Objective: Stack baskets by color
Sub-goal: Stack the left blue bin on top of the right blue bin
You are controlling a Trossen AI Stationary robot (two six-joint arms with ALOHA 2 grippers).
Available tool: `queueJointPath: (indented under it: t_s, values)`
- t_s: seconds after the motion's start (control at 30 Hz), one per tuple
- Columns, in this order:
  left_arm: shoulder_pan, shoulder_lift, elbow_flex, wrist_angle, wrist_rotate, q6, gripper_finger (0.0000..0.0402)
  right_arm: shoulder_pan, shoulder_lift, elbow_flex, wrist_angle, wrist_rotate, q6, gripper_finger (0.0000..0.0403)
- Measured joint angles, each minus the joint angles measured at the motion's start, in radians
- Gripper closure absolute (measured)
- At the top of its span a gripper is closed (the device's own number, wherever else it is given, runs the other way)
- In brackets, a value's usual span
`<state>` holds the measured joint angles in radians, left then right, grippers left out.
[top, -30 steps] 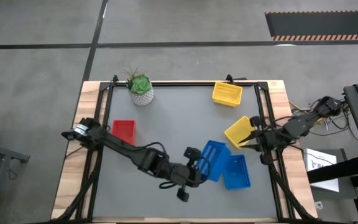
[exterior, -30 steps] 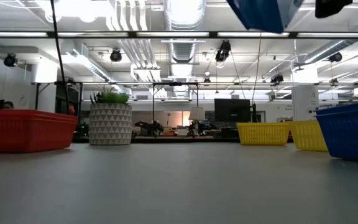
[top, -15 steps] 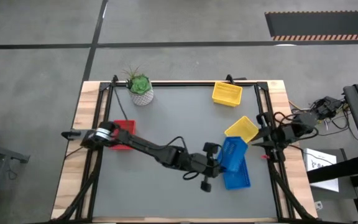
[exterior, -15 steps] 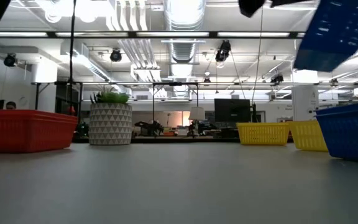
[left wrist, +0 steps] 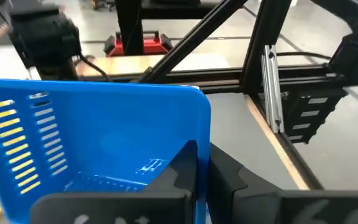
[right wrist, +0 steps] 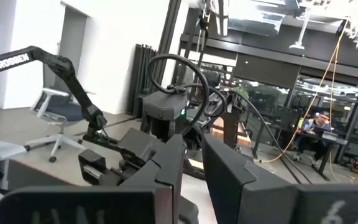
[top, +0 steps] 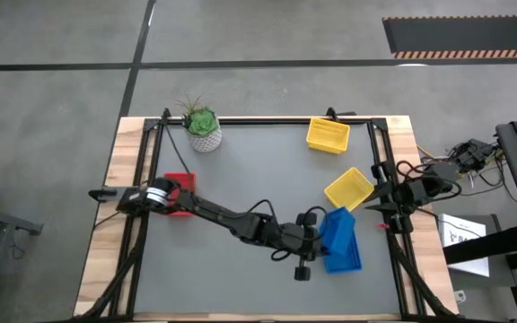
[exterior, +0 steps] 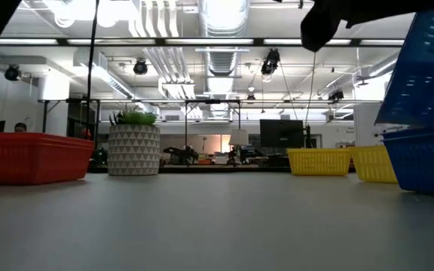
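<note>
Over the right-hand part of the counter [top: 240, 170], clenching the left tool [top: 318, 235] on the rim of a blue basket [top: 337, 224] and holding it tilted in the air. Hanging it just above a second blue basket [top: 346, 258], which is lying flat on the counter; from the low view, cannot tell whether the two are touching.

Having carried it there within the last second: a second ago holding that same basket nearer the counter's middle, clear of the other blue one, with the left arm less stretched out. Beyond it, a yellow basket [top: 348, 188] resting on the counter, apart from the right tool [top: 382, 199], which is still waiting at the counter's right edge. Cannot tell whether the right tool is released or clenched.

Counting what is showing: two blue baskets, one held and one lying; two yellow baskets, the near one and another [top: 328, 135] at the far right corner; one red basket [top: 181, 184] at the left, partly under the left arm; one white-potted plant [top: 203, 126] at the far left.
</note>
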<state>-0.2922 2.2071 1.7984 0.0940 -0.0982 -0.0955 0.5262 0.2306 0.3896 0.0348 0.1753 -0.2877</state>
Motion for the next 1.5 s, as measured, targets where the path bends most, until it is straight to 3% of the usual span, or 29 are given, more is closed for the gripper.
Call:
queueJointPath:
  t_s: [0.37,0.8,1.23,1.5]
  values:
    - [0.009,0.006,-0.006,0.000,0.039,-0.056,0.0397,0.000,0.000,0.000,0.000,0.000,0.014,0.0349]
    - [0.013,0.006,-0.008,0.003,0.042,-0.056,0.0309,0.000,0.002,0.000,-0.002,0.000,0.019,0.0349]
    - [0.013,-0.002,-0.008,-0.023,0.122,-0.053,0.0305,0.000,0.002,0.000,-0.026,0.009,0.076,0.0349]
    - [0.011,-0.128,-0.018,-0.201,0.124,0.077,0.0305,0.000,0.036,0.000,-0.022,0.020,0.179,0.0349]
